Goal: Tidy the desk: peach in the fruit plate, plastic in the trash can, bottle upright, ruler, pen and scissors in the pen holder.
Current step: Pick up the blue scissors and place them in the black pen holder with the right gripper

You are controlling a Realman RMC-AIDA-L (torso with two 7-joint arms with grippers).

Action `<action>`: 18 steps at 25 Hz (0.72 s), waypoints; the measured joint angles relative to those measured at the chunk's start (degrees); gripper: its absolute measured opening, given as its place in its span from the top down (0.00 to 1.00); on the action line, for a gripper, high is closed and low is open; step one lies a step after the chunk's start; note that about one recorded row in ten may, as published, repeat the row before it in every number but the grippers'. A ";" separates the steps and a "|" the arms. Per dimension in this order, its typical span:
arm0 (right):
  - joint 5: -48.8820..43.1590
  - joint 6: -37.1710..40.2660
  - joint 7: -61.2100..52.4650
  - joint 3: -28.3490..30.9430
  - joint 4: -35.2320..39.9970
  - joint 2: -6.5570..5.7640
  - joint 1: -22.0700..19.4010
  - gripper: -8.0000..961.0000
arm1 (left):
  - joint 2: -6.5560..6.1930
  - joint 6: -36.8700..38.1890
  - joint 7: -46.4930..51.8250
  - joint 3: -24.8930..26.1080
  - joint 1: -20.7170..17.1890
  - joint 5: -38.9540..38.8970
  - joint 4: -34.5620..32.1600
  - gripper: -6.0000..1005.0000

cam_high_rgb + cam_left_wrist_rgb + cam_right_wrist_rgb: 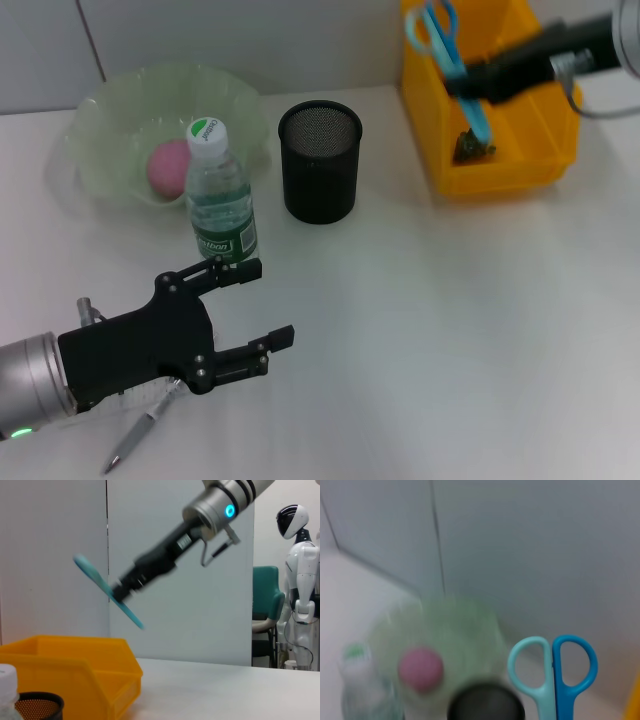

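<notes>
White desk [420, 300]: peach [168, 166] lies in fruit plate [110, 120], bottle [220, 195] stands upright, pen holder [319, 160] empty, pen [140, 432] lies under the spread-fingered left gripper [255, 305]. Left wrist view: scissors [107, 592] are gripped by the right gripper [120, 591] above the yellow bin [75, 672] — unplaced. Right wrist view: handles only.

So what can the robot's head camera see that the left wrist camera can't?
Of the two, only the head view shows the pink peach in the pale green fruit plate, the left gripper hanging open, and the grey pen under it.

Only the left wrist view shows a white humanoid robot and a teal chair.

Both show the yellow plastic bin, black mesh pen holder, clear water bottle and blue scissors in the right gripper.
</notes>
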State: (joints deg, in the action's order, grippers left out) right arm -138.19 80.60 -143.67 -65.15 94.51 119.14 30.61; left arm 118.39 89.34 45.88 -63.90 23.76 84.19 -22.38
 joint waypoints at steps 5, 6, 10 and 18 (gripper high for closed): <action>10.03 -11.02 9.86 -0.79 -6.25 0.04 -0.27 0.77 | 0.09 0.01 0.00 -0.06 -0.06 0.00 0.04 0.22; 11.93 -12.70 11.92 -0.93 -8.09 0.04 -0.17 0.77 | 0.09 0.01 0.03 -0.06 -0.09 0.00 0.05 0.22; 21.56 -19.27 22.79 -1.09 -16.88 0.04 0.16 0.77 | 0.09 0.14 0.43 -0.07 -0.14 0.01 0.06 0.22; 33.00 -25.67 39.58 -1.97 -31.04 0.11 1.68 0.77 | 0.02 0.42 0.90 -0.08 -0.04 0.03 0.06 0.22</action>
State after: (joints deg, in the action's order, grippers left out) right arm -105.19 54.93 -104.10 -67.12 63.47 119.25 32.29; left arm 118.41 89.75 46.78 -63.98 23.72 84.23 -22.32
